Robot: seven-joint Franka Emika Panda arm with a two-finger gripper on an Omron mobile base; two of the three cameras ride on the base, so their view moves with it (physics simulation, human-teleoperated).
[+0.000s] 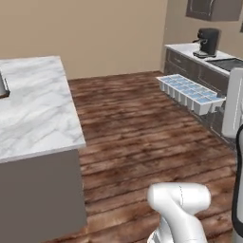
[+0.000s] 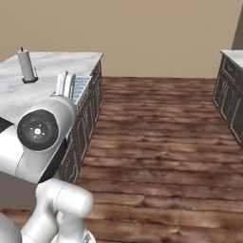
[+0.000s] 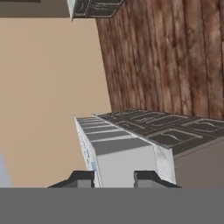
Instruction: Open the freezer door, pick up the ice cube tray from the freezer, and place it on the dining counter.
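Left base view gives me the biggest things first: the wooden floor (image 1: 137, 137) runs wide and bare across the middle of the room, open all the way to the beige wall (image 1: 95, 33). On one side stands the dining counter (image 1: 33, 109), a white grey-veined marble surface on a plain grey base, its near corner jutting out toward the open floor. On the other side a run of dark cabinets (image 1: 199, 71) carries a smaller marble top with a black coffee machine (image 1: 208, 42) on it. Between those two edges I have free room.

Next, the ice cube tray (image 1: 191, 93): I carry it in the air above the floor, just in front of the cabinets and well apart from the dining counter. It is pale blue-grey with white walls, two rows of little square cups, held about level with the cups facing up. Its long axis runs from my hand out toward the far wall, slanting toward the middle of the room.

In the right base view the tray (image 2: 78, 89) shows beside my arm, in front of a marble top with a paper towel holder (image 2: 26, 65).

Hand view: my jaws (image 3: 113, 177) are closed on the tray's near end, one dark fingertip (image 3: 81, 177) on each side, and the tray stretches straight away from them.
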